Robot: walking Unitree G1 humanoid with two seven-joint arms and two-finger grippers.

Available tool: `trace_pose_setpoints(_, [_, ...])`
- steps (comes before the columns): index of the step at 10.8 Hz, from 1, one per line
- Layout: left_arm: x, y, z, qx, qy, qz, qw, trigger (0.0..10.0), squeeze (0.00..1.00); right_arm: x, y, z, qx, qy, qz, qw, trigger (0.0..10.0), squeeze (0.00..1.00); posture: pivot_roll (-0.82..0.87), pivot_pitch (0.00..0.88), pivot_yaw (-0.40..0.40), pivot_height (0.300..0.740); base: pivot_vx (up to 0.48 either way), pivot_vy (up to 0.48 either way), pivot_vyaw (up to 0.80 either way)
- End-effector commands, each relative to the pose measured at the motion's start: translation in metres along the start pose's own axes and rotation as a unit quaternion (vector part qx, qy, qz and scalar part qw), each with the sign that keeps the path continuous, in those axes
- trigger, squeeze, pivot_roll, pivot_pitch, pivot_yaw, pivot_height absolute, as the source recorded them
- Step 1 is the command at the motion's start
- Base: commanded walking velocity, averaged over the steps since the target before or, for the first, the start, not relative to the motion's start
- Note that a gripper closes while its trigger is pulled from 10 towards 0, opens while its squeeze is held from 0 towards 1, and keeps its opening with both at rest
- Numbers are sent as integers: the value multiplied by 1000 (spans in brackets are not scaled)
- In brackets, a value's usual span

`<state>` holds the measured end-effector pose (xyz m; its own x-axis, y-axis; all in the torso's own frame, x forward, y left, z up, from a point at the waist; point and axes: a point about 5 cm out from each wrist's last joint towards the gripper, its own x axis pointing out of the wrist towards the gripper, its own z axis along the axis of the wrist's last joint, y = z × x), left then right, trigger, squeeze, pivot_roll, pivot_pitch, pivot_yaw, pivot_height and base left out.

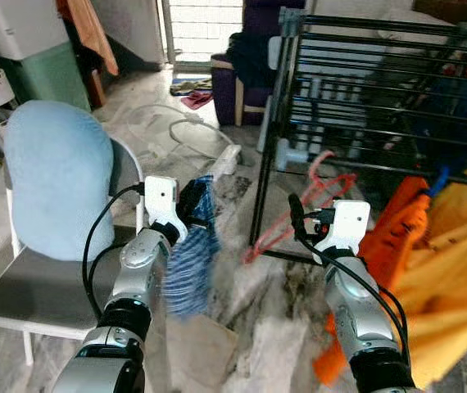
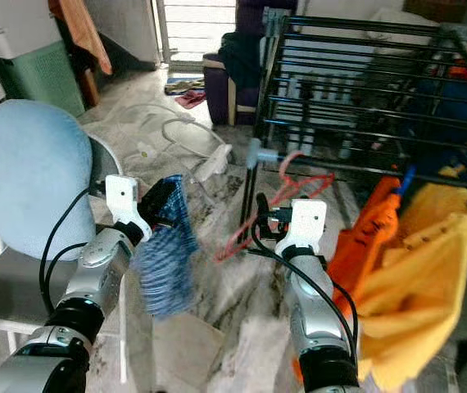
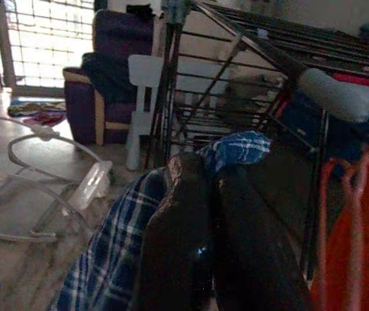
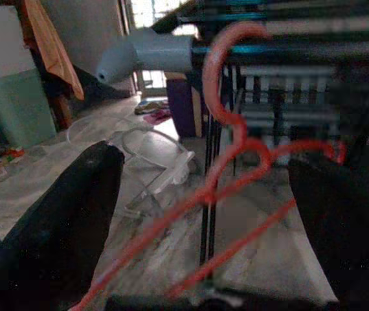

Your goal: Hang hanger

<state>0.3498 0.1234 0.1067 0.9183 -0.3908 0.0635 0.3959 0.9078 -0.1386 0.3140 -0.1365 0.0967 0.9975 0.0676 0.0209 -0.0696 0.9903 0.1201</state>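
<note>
Red hanger raised toward the drying rack, blue plaid cloth kept aside.

The right gripper [image 1: 299, 219] is open around the red plastic hanger [image 1: 299, 209] with its hook pointing at the black drying rack [image 1: 364, 90], near its rails; the left gripper [image 1: 191, 203] is clenched on the plaid cloth [image 1: 191, 262], holding it clear.

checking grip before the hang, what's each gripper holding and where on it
Left gripper pinches the blue plaid cloth at its top edge. Right gripper holds nothing; it is open around the red hanger, hook up.

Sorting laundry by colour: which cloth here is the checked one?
The blue checked cloth pinched in the left gripper. The orange and yellow cloths on the rack are plain.
</note>
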Motion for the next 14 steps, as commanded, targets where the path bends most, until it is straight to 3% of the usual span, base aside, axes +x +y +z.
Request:
trace_pose_setpoints(1, [3,0,4,7,0,-6,1000,10000,0,1,3,-5,8,17,7,1000,10000,0,-63,47,7,740,0,0,0])
trace_pose_setpoints(7, [3,-3,3,7,5,-20,1000,10000,0,-1,2,-7,8,24,6,1000,10000,0,-65,46,11,740,0,400,0])
trace_pose_setpoints(14, [2,-8,1,1,0,-27,1000,10000,0,4,-10,-3,-18,23,-35,999,10000,0,-71,60,-5,740,0,0,0])
